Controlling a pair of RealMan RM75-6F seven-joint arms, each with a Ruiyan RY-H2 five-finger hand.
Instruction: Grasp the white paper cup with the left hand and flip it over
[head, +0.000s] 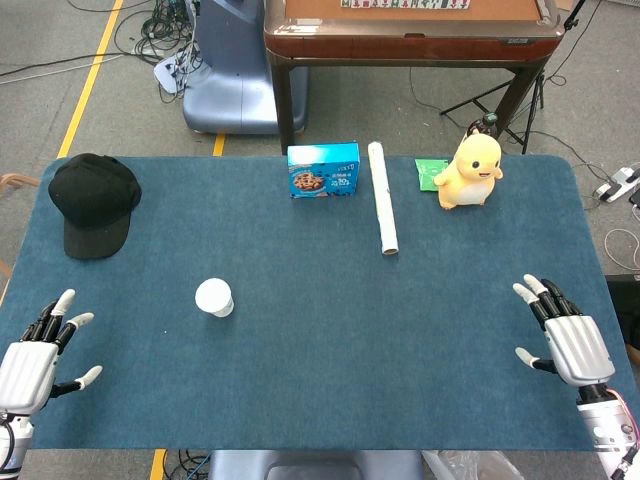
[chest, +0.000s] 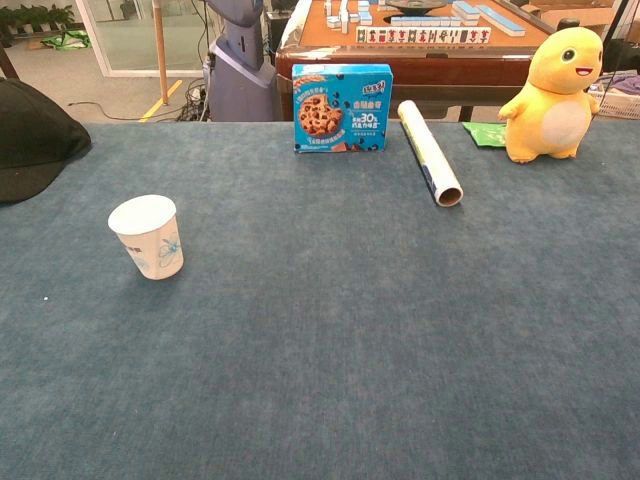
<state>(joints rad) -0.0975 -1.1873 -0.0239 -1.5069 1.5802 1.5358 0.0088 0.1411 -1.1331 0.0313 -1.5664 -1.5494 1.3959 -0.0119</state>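
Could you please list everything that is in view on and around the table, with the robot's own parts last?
paper cup: one, white with a pale blue print, upright on the left of the table
cap: one, black, far left of the table
cookie box: one, blue, standing at the far edge
roll: one, white, lying beside the box
plush toy: one, yellow, far right
packet: one, green, flat beside the toy
table: one, blue cloth top
wooden table: one, brown, behind, with tiles on it
left hand: one, white and black, open at the near left edge
right hand: one, white and black, open at the near right edge
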